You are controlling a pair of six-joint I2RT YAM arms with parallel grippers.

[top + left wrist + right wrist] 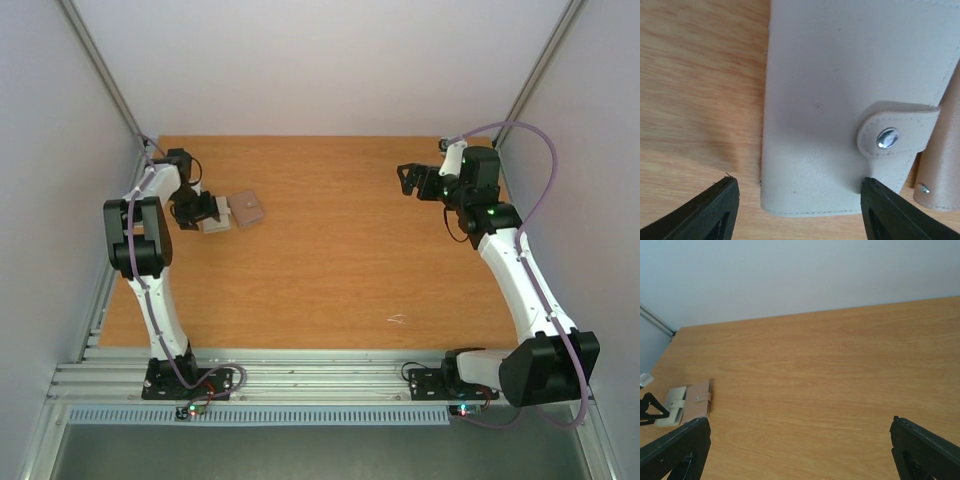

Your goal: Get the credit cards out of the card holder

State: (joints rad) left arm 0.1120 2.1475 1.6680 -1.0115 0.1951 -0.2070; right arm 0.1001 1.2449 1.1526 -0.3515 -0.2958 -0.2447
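At the far left of the wooden table (pixel 340 270), close to its back corner, the left gripper (pixel 799 200) is lowered over the card holder (pixel 830 85). Its jaws are seen spread apart. The left finger (pixel 715 210) is clear of the holder's left edge, with bare wood between them. The right finger (pixel 895 215) is set at the holder's near right corner, and whether it touches cannot be told. The card holder is laid flat and closed, pale off-white, and is fastened by a tab (pixel 895 132) with a metal snap. Just beside it on the right, a mauve-brown pouch (pixel 940 165) is seen, also flat on the table. The middle of the table is shown as plain wood grain. At the far right, the right gripper (pixel 799 435) is held above the table with its jaws spread wide, and nothing is pinched between them.
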